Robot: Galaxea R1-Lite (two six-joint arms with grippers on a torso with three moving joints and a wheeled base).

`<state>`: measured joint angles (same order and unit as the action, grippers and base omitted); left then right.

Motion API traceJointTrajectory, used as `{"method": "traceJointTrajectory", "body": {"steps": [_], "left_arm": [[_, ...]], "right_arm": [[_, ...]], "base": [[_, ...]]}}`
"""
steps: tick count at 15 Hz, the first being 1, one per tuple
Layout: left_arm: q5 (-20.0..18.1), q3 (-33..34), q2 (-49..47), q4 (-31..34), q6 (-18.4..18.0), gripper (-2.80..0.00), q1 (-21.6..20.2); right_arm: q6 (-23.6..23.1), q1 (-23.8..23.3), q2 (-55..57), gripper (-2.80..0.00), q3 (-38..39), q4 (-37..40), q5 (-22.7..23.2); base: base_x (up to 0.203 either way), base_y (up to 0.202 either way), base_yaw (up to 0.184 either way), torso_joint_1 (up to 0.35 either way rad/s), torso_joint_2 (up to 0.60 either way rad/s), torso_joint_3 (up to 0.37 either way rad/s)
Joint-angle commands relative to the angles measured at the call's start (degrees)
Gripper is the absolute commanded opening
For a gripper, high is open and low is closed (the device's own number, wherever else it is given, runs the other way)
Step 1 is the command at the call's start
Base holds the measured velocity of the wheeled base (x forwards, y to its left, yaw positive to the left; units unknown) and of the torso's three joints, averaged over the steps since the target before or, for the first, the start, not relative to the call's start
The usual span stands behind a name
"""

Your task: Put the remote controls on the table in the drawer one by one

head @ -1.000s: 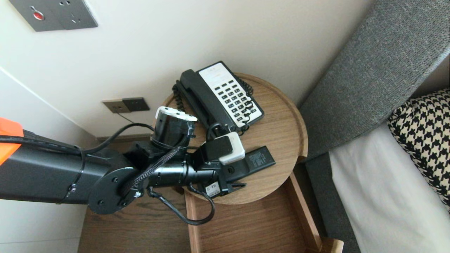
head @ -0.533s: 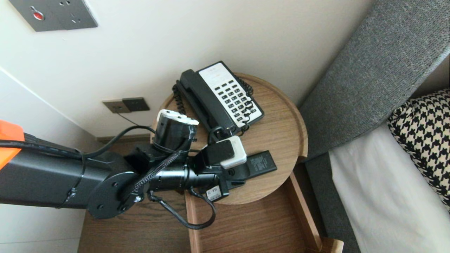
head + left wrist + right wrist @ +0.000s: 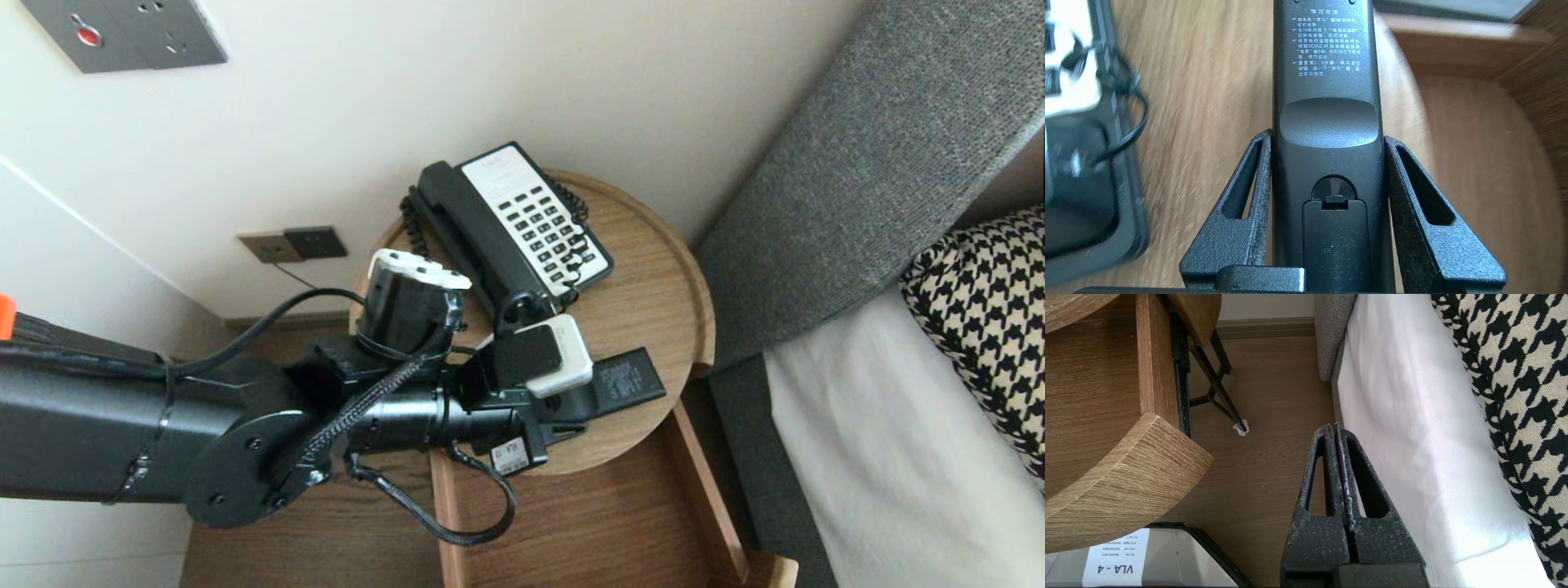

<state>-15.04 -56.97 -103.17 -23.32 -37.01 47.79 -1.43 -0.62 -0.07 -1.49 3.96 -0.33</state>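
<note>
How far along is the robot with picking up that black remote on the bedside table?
Done: the left gripper is clamped on the battery end of the remote. In hand: the remote is over the round table, near the edge above the open drawer; whether it is lifted I can't tell. Left: getting it clear of the table. The right gripper hangs shut beside the bed.

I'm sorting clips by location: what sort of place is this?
Probably a hotel bedroom: a corded phone on a round bedside table, next to a bed with a grey headboard.
</note>
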Motion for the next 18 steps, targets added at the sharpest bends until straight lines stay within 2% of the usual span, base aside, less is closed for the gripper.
{"method": "traceJointTrajectory", "body": {"steps": [1,5,11,18], "left_arm": [[0.20,0.93,1.43,0.98,-0.09,-2.80,1.91],[1.31,5.40,2.61,2.91,0.52,-2.80,5.36],[4.60,13.08,1.85,1.29,2.31,-2.80,12.47],[7.32,13.92,-2.31,-0.59,5.87,-2.80,13.30]], "right_arm": [[-0.07,0.01,-0.19,-2.80,-0.01,-0.01,-0.02],[-0.07,0.01,-0.19,-2.80,-0.01,-0.01,-0.02],[-0.07,0.01,-0.19,-2.80,-0.01,-0.01,-0.02],[-0.07,0.01,-0.19,-2.80,-0.01,-0.01,-0.02]], "base": [[0.000,0.000,0.000,0.000,0.00,0.000],[0.000,0.000,0.000,0.000,0.00,0.000],[0.000,0.000,0.000,0.000,0.00,0.000],[0.000,0.000,0.000,0.000,0.00,0.000]]}}
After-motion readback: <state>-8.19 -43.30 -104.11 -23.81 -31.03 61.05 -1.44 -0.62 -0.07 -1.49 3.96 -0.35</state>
